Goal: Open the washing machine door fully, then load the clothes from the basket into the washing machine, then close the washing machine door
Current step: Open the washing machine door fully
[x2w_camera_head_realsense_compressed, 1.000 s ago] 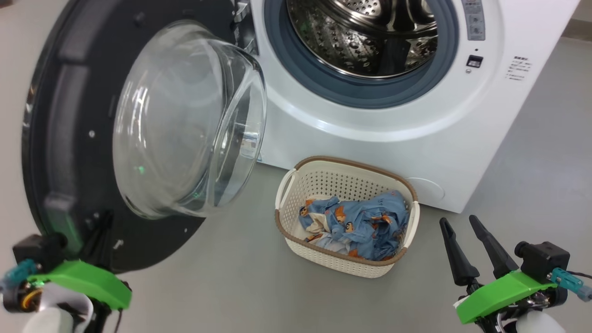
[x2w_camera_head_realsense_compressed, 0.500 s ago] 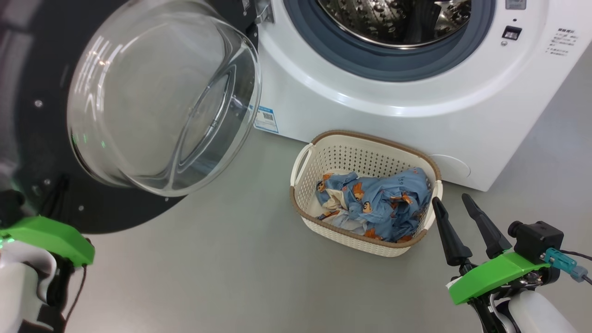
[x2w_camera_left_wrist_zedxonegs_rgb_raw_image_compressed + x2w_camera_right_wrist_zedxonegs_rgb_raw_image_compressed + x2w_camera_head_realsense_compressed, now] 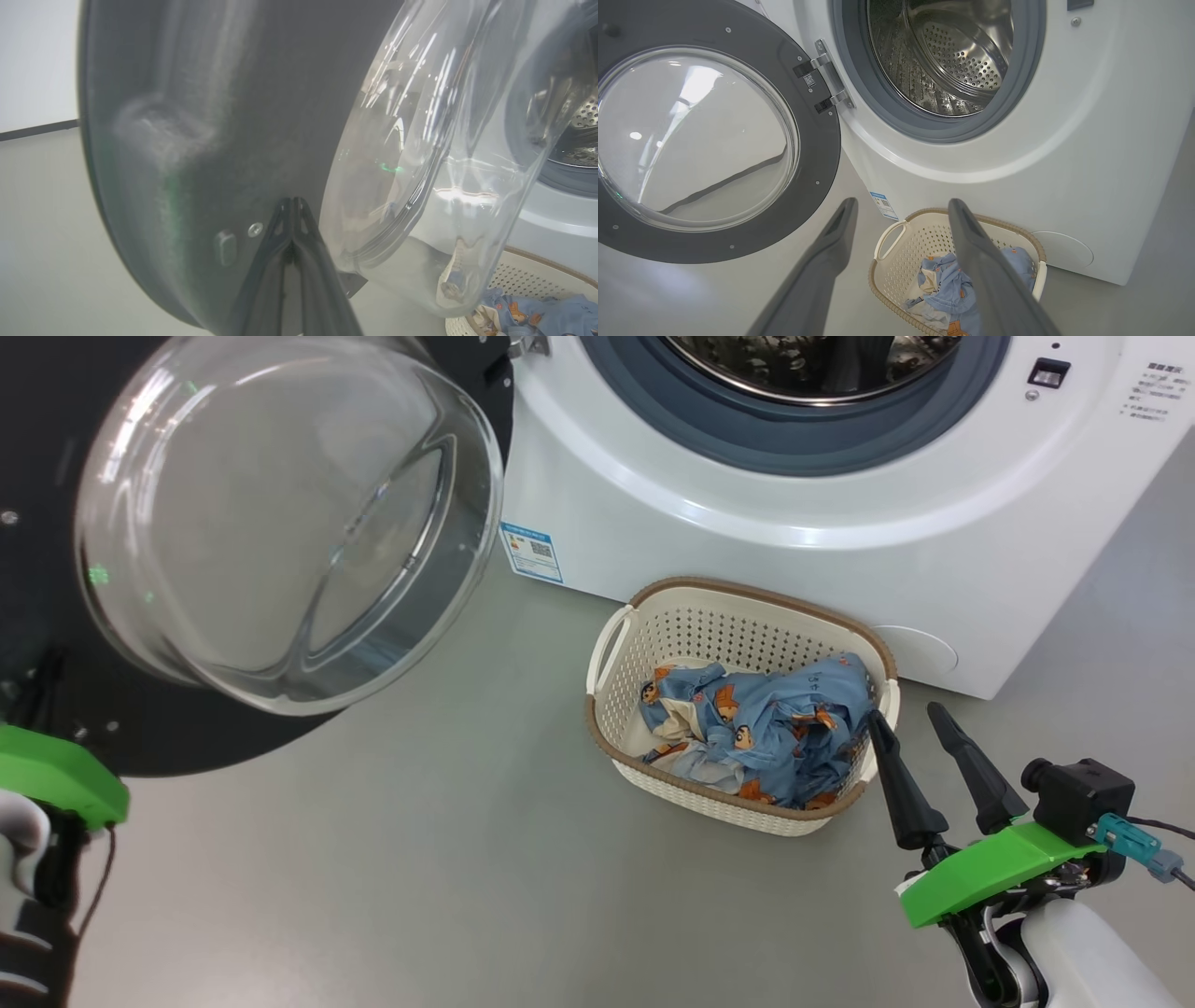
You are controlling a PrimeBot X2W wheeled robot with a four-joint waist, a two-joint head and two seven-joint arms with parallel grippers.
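Laundry area in a plain indoor room: a white front-loading washing machine (image 3: 747,551) stands on a bare, smooth grey floor (image 3: 420,859). A basket (image 3: 738,627) of clothes (image 3: 766,728) sits just before it. Behind is a pale wall (image 3: 37,60) with a dark skirting strip (image 3: 37,131).

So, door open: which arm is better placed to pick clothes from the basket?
Right: the right hand, open, hangs beside the basket and clothes; the left hand is shut, over at the door.
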